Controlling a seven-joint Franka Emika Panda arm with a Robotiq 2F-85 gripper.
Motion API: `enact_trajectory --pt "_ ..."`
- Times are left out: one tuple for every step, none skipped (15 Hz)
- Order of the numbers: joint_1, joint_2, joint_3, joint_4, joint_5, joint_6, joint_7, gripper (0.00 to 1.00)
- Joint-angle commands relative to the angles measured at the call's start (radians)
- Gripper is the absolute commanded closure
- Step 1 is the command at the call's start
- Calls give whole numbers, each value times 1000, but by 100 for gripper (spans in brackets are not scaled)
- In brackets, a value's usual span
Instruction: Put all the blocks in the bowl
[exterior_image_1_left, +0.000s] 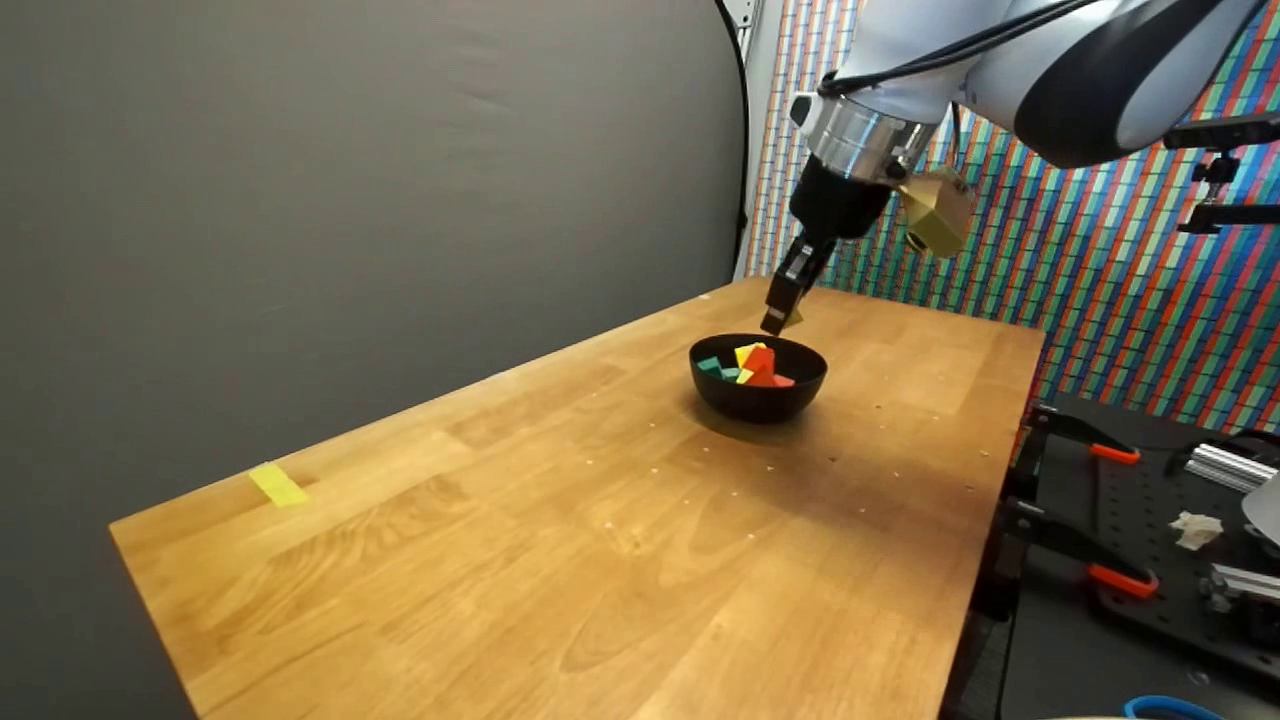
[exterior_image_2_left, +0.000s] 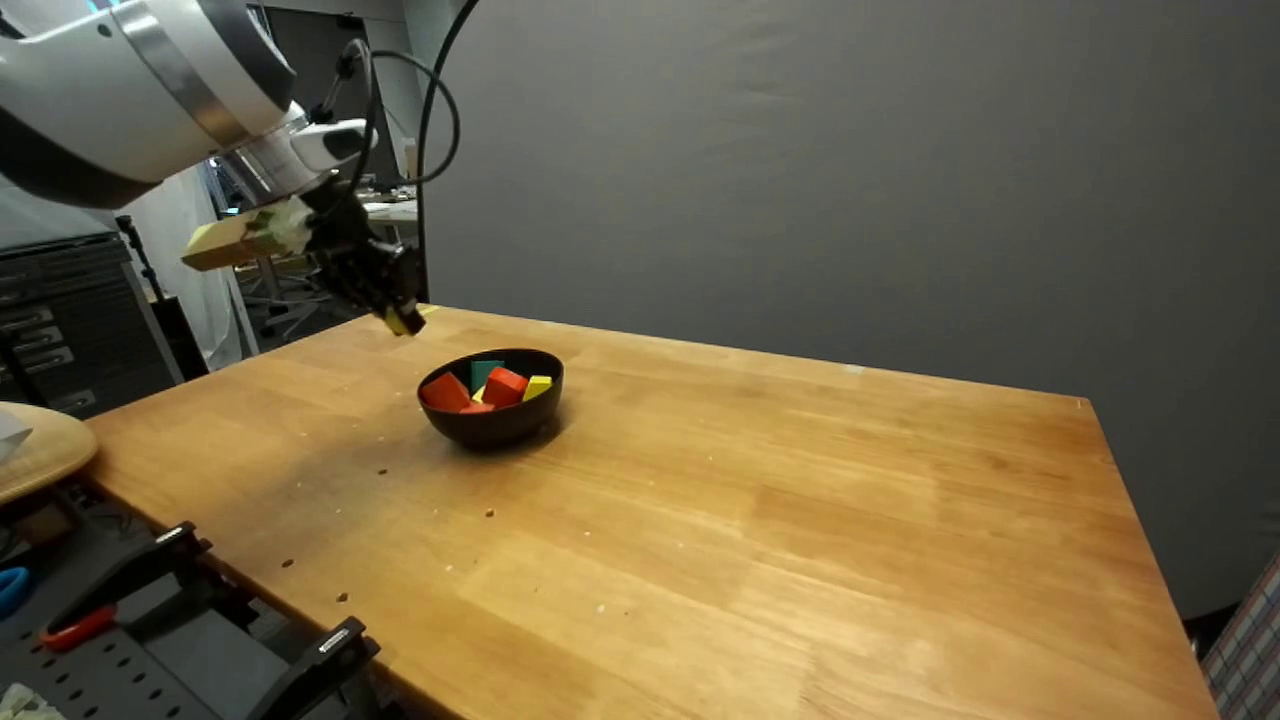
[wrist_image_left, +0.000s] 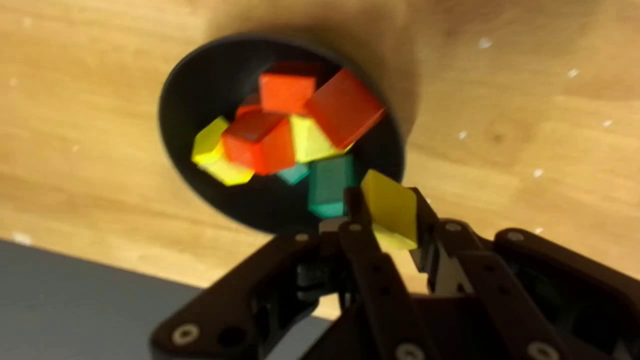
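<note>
The round black bowl (exterior_image_1_left: 755, 405) stands upright on the table, also in an exterior view (exterior_image_2_left: 490, 432) and the wrist view (wrist_image_left: 200, 85). Several red blocks (wrist_image_left: 345, 107), yellow blocks (wrist_image_left: 310, 141) and green blocks (wrist_image_left: 331, 180) lie piled in it. My gripper (wrist_image_left: 389, 212) is shut on a yellow block (wrist_image_left: 395, 202), which sits tilted between the fingertips. In both exterior views the gripper (exterior_image_1_left: 780, 318) (exterior_image_2_left: 405, 322) is above the table, higher than the bowl and close to its rim. The held block shows only partly there (exterior_image_1_left: 795, 318) (exterior_image_2_left: 396, 321). No loose block shows on the table.
The wooden table (exterior_image_1_left: 600, 560) has a flat yellow strip (exterior_image_1_left: 278, 484) at its far corner. A grey backdrop (exterior_image_1_left: 350, 200) stands along the table's back edge. Black clamps (exterior_image_2_left: 320, 660) with orange parts sit on a lower surface beside the table. A round wooden piece (exterior_image_2_left: 50, 455) overlaps the table's side.
</note>
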Motion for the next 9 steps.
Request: enact_trajectory --pt "-43 -6 -37 92 -166 -38 2 86" --pt "-53 12 -46 116 -200 -29 9 86" --pt "-61 30 -53 134 -223 -17 13 85" --pt "-65 50 -58 150 -237 -11 13 85" --pt "-70 66 -62 161 -255 1 20 54" --pt "-71 80 -65 167 -259 15 18 52" --pt "-72 92 -68 166 -251 43 12 46" --pt "-75 101 -69 156 -227 91 -1 39" --pt "-77 108 -68 146 -208 131 -19 30"
